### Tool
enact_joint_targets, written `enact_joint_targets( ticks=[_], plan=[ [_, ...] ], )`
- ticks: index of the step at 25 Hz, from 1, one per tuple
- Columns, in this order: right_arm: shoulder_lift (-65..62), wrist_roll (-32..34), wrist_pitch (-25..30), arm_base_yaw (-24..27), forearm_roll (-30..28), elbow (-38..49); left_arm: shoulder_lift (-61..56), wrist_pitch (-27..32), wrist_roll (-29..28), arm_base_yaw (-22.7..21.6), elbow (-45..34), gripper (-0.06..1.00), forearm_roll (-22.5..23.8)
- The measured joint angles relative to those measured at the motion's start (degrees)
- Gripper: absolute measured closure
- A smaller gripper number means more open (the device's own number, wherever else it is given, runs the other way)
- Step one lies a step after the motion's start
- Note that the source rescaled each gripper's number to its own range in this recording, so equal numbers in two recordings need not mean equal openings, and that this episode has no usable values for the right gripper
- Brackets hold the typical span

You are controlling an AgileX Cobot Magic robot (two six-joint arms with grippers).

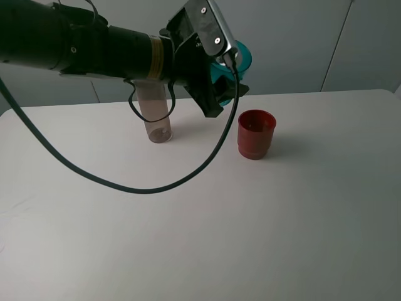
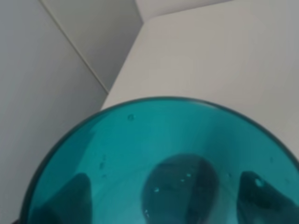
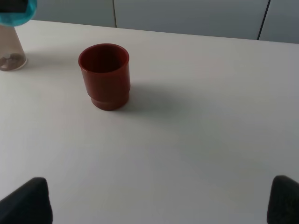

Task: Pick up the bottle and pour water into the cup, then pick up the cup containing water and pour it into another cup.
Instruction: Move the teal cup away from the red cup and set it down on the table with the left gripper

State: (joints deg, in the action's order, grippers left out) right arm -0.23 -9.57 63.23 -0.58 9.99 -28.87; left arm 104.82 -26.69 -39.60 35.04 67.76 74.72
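Left gripper (image 1: 227, 88) clamped on translucent teal plastic tumbler (image 1: 241, 58), lifted and tilted above and left of opaque dark-red ridged cup (image 1: 255, 133). Tall clear grey-tinted bottle (image 1: 156, 116) upright, farther left. Only in left wrist view: droplets inside tumbler (image 2: 180, 182). Right gripper (image 3: 159, 203) spread wide, empty.

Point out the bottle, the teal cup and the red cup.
bottle (image 1: 158, 119): exterior high view, lower body.
teal cup (image 2: 154, 140): left wrist view, inner wall.
red cup (image 1: 255, 135): exterior high view, outer side.

A white table (image 1: 200, 238) stands before grey wall panels (image 1: 294, 44)
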Motion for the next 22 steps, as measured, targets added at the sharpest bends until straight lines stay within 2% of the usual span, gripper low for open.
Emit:
enact_joint_targets(
  ticks=[5,10,14,22],
  plan=[
    [0.00,0.00,0.00,0.00,0.00,0.00,0.00,-13.91,-10.14,-5.00,-1.15,0.81,10.54],
    [0.00,0.00,0.00,0.00,0.00,0.00,1.96,-19.57,-12.52,-9.33,-1.23,0.81,12.98],
    [0.00,-0.09,0.00,0.00,0.00,0.00,6.56,-21.83,-10.70,-10.91,-1.23,0.81,13.34],
    [0.00,-0.09,0.00,0.00,0.00,0.00,16.34,-27.72,-0.17,-11.04,-1.12,0.81,12.35]
  ],
)
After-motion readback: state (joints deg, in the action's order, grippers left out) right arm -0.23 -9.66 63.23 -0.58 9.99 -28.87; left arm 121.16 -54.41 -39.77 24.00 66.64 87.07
